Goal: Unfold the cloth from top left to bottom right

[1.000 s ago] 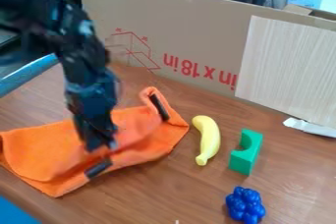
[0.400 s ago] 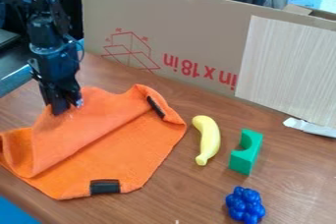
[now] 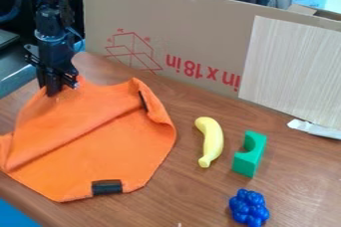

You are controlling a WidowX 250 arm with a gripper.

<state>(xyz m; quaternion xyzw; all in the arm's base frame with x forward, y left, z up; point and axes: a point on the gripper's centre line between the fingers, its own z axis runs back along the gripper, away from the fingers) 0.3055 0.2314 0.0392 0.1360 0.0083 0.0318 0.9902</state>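
The cloth [image 3: 100, 146] lies on the table [image 3: 200, 196] at 8 o'clock. The gripper [image 3: 57, 87] is at the cloth's 11 o'clock edge, pinching a bit of it. It looks held there so that side can be pulled up and the fold made flat. A soft ridge runs from 8 to 1 o'clock across the cloth, so I think it is only partly unfolded. The banana [image 3: 211, 143], at the cloth's 3 o'clock, is apart from it, which leaves some room to spread. Letting go too soon might let the edge flop back.
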